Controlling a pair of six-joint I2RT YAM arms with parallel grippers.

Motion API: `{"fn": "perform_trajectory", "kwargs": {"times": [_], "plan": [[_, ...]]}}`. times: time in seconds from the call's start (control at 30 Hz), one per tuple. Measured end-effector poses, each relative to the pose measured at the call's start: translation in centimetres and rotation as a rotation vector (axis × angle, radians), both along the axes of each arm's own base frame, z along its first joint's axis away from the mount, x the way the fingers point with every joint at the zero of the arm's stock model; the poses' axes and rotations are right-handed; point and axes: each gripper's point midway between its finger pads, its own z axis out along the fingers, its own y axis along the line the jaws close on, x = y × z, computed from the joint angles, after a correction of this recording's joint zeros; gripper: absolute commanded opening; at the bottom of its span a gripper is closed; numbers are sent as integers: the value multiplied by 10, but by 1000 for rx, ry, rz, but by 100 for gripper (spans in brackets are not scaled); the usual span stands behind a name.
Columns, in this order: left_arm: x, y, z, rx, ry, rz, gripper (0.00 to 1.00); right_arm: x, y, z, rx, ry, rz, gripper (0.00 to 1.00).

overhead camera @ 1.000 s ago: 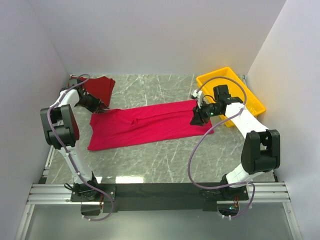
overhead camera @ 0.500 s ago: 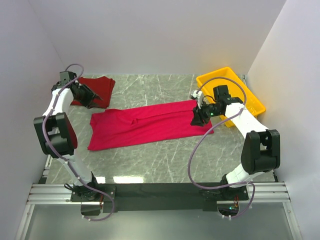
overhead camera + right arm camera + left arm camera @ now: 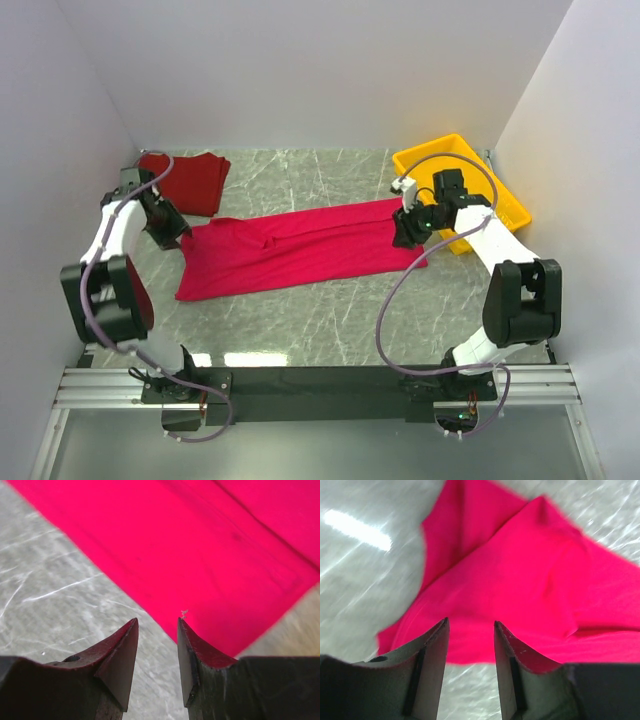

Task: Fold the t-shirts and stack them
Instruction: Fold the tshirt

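The crimson t-shirt point(image 3: 295, 252) lies spread in a long strip across the middle of the table. It fills about half of the left wrist view point(image 3: 530, 580) and of the right wrist view point(image 3: 210, 555). The maroon t-shirt point(image 3: 190, 180) lies folded at the back left. My left gripper point(image 3: 175, 232) is open and empty just off the crimson shirt's left end point(image 3: 470, 622). My right gripper point(image 3: 405, 232) is open and empty over the shirt's right end, its fingertips at the cloth's edge point(image 3: 157, 622).
A yellow plastic tray point(image 3: 500, 195) stands at the back right, behind my right arm. White walls close in the grey marble table point(image 3: 330, 320) on three sides. A black rail runs along the near edge.
My left arm has swung from the maroon shirt at the back left down to the crimson shirt's left end. My right gripper has shifted slightly right at the shirt's right end.
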Motion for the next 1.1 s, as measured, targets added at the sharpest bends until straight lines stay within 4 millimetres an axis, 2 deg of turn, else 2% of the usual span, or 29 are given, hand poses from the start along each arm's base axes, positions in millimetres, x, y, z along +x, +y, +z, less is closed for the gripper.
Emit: {"fn": "perform_trajectory", "kwargs": {"times": [0.13,0.2,0.3,0.4,0.53,0.87,1.1], "plan": [[-28,6,14,57,-15,36,49,10,-19,-7,-35,29,-127,45],[-41,7,14,62,-19,64,49,14,-27,-10,-53,40,-186,45],[-67,6,-6,46,43,102,48,18,-34,-13,-63,55,-251,45],[-83,6,-26,33,117,126,45,20,-38,-19,-65,80,-295,45],[-85,10,-39,37,161,136,43,21,-40,-28,-69,112,-322,45],[-90,15,-73,46,275,120,42,21,-41,-31,-67,126,-338,45],[-96,20,-76,80,308,118,41,21,-44,-32,-68,131,-348,45]]}}
